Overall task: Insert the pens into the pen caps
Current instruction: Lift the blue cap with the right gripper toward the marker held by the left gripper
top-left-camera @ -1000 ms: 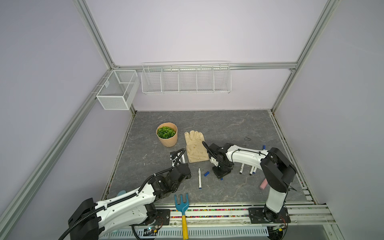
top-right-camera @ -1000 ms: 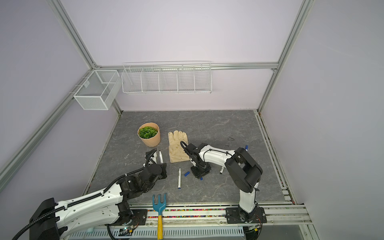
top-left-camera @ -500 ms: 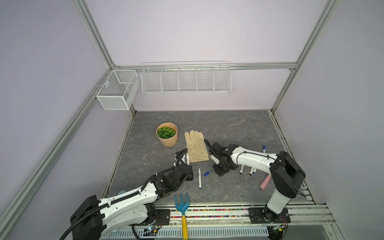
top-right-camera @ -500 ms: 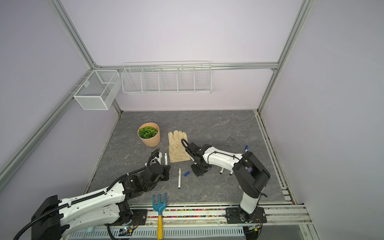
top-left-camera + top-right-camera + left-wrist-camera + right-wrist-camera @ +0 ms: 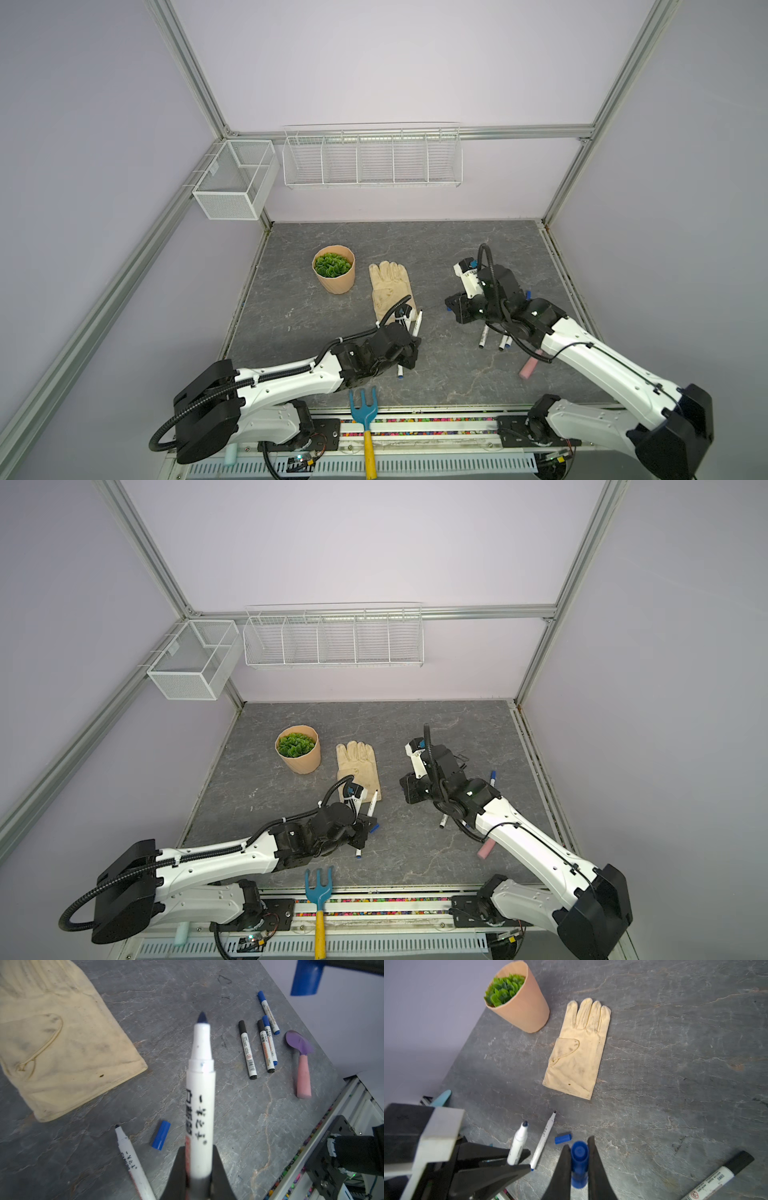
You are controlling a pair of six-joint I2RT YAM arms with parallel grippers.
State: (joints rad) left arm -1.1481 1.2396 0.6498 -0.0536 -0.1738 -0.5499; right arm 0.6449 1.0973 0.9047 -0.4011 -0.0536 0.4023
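My left gripper (image 5: 198,1167) is shut on an uncapped white pen (image 5: 200,1093) whose blue tip points out from the jaws; in a top view this gripper (image 5: 412,334) is just below the glove. My right gripper (image 5: 579,1151) is shut on a blue pen cap (image 5: 579,1163), held above the table right of centre (image 5: 451,308), open end outward. A second uncapped pen (image 5: 131,1157) and a loose blue cap (image 5: 161,1135) lie on the table under my left gripper. Several capped pens (image 5: 266,1047) lie together further right.
A cream glove (image 5: 390,286) and a tan pot with a green plant (image 5: 333,270) sit behind the left gripper. A pink-handled purple trowel (image 5: 301,1064) lies by the capped pens. A blue hand fork (image 5: 365,409) rests on the front rail. Wire baskets (image 5: 372,160) hang on the back wall.
My right gripper has shut on the blue cap and lifted it off the table, moving back and to the right. My left gripper has moved right with its pen.
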